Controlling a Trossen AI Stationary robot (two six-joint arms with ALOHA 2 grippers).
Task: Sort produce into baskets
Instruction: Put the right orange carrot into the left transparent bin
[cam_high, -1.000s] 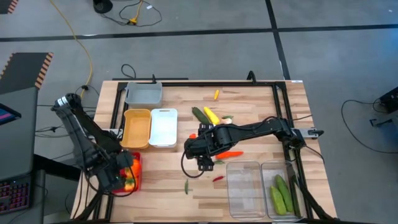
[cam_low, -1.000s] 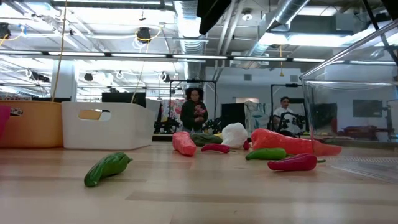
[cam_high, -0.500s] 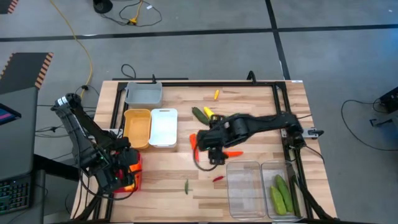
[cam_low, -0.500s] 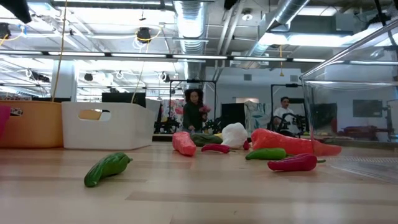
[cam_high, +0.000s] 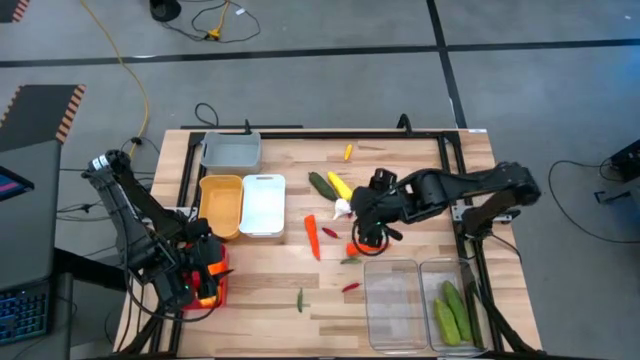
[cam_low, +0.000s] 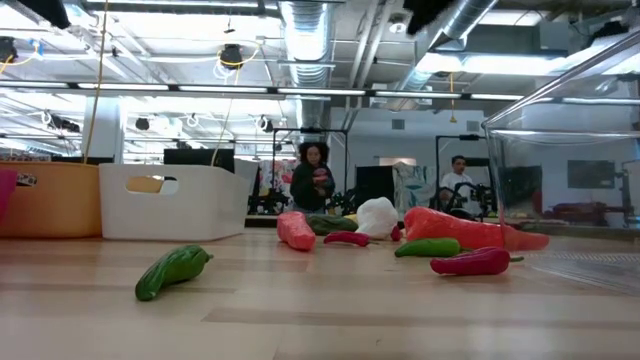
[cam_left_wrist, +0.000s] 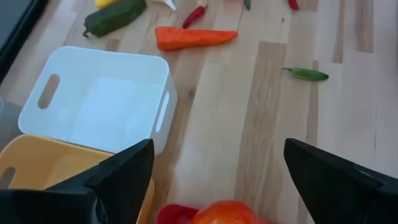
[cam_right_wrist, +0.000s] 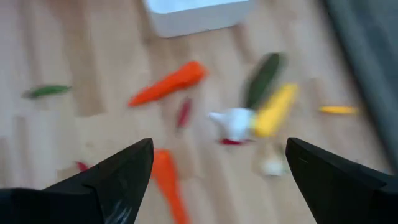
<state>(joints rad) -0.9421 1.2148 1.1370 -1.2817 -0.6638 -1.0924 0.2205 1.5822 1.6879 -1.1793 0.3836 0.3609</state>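
My left gripper (cam_high: 204, 270) (cam_left_wrist: 217, 183) is open above the red basket (cam_high: 216, 290); a red tomato (cam_left_wrist: 224, 211) lies below, between its fingers. My right gripper (cam_high: 368, 234) (cam_right_wrist: 217, 180) is open and empty above loose produce in mid-table: an orange carrot (cam_high: 312, 235) (cam_right_wrist: 168, 84), white garlic (cam_high: 343, 208) (cam_right_wrist: 233, 121), a yellow piece (cam_high: 340, 185), a dark green cucumber (cam_high: 320, 183), a red chili (cam_high: 330, 232) and a second carrot (cam_right_wrist: 168, 180) under it. A green chili (cam_high: 300, 300) and a red chili (cam_high: 350, 287) lie nearer the front edge.
Grey (cam_high: 232, 150), yellow (cam_high: 220, 205) and white (cam_high: 263, 203) baskets stand at the left. Two clear baskets (cam_high: 392, 300) stand at the front right; the right one holds green cucumbers (cam_high: 450, 312). A small orange piece (cam_high: 348, 152) lies at the far side. People stand in the room behind.
My right gripper has gone toward the table's right edge, away from the spot beside the white basket, and up. The orange carrot that it stood over now lies uncovered on the table.
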